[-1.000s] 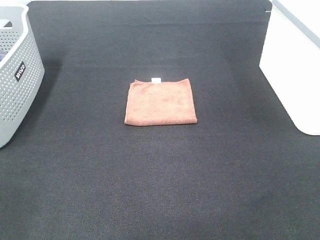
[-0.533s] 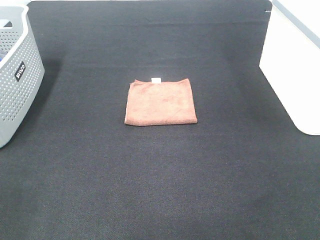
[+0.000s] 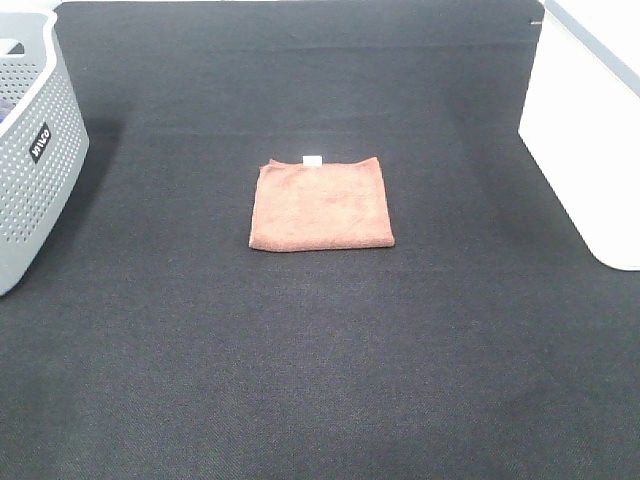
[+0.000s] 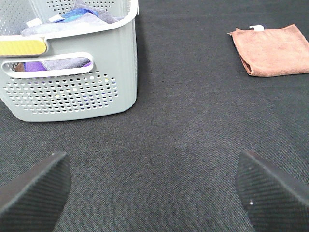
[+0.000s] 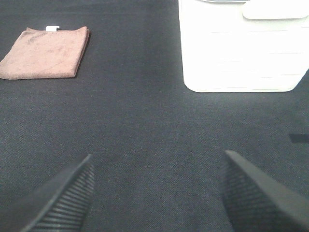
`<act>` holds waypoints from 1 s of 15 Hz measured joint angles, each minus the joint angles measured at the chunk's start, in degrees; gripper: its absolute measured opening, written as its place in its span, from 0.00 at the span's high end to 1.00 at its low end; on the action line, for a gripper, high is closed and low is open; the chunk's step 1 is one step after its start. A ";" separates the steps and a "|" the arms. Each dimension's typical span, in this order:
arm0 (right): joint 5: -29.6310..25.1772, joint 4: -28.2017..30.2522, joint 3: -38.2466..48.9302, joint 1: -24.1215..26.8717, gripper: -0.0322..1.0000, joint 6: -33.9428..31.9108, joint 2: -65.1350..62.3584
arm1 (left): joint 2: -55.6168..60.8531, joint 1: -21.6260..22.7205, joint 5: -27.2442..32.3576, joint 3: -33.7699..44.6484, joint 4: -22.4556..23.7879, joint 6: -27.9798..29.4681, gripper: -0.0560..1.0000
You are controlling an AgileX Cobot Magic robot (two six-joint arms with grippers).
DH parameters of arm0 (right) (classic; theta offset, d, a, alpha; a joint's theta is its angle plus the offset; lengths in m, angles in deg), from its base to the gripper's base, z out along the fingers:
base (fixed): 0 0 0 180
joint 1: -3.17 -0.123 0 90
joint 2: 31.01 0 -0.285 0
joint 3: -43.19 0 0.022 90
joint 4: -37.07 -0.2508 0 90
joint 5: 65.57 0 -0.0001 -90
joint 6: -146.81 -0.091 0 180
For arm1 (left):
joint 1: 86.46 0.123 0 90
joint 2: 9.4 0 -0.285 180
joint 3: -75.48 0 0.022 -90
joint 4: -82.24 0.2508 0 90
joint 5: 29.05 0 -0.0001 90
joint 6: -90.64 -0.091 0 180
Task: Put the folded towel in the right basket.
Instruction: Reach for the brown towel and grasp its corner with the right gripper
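1. Folded towel [image 3: 321, 204] — reddish-brown, lying flat near the middle of the black mat [image 3: 320, 380], its white tag [image 3: 312, 160] on the far edge.
2. At the mat's right edge stands the right basket [image 3: 590, 150], white, well apart from the folded towel; bare mat lies between them.
3. At the mat's left edge sits the grey basket [image 3: 30, 170] with its black label [image 3: 38, 142], cloths [image 4: 72, 19] piled inside.
4. Over the mat near the grey basket hangs the left gripper [image 4: 152, 162], fingers spread wide, holding nothing.
5. Over the mat before the right basket hangs the right gripper [image 5: 158, 159] — fingers likewise wide apart, empty.
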 joint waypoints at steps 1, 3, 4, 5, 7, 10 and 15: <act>0.00 0.00 0.00 0.00 0.30 0.00 0.00 | 0.00 0.00 0.00 0.00 0.00 0.00 0.12; 0.06 0.00 0.00 0.00 0.30 0.00 1.15 | 0.00 0.00 0.00 0.00 0.00 0.00 0.12; 0.06 0.00 0.00 0.00 0.30 0.00 1.15 | 0.00 0.00 0.00 0.00 0.00 0.00 0.12; 0.57 0.00 -0.29 0.00 0.30 0.00 3.27 | 0.00 0.00 0.00 0.00 0.00 0.00 0.12; 4.98 0.00 -2.35 0.00 0.30 0.00 9.68 | 0.00 0.00 0.00 0.00 0.00 0.00 0.12; 9.63 -0.06 -8.54 0.00 0.30 0.00 25.44 | 0.00 0.00 0.00 0.00 0.00 0.00 0.12; 10.31 -0.63 -23.09 0.00 0.30 0.63 50.48 | 0.00 0.00 0.00 0.00 0.00 0.00 0.12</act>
